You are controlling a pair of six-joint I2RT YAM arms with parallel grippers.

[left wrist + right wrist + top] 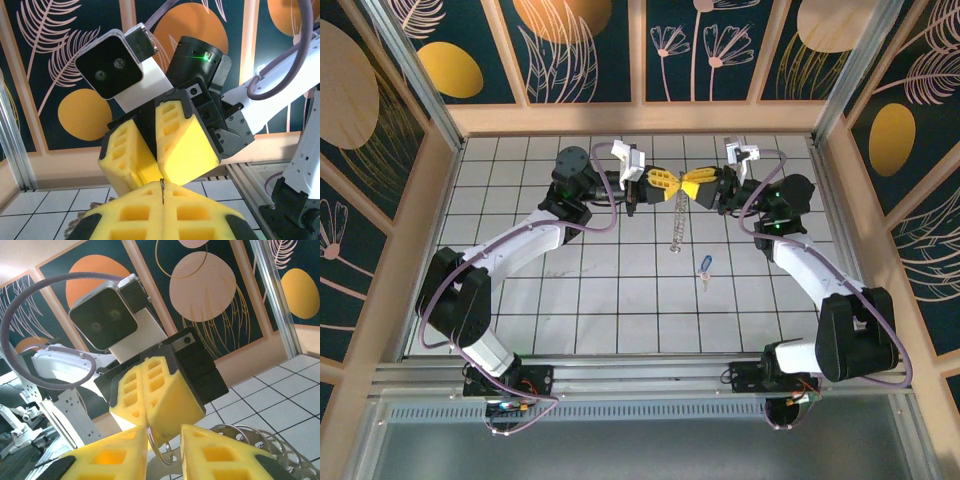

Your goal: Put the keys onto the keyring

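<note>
Keyring held up between the two tools; key not yet threaded.

The keyring (676, 228) is raised over the middle of the table (620, 300), its top end caught where the two tools meet and the rest of the chain trailing toward the near side. The left tool (672, 186) is pressed fully together on a loop of the keyring. The right tool (691, 187) is set narrow, with a slim gap around that same loop; whether the loop is pinched by it cannot be told. The blue-headed key (706, 265) is left lying flat on the table, near the chain's lower end and apart from both tools. Only the presenting of the keyring is judged done: the key has yet to be picked up and slipped on.
</note>
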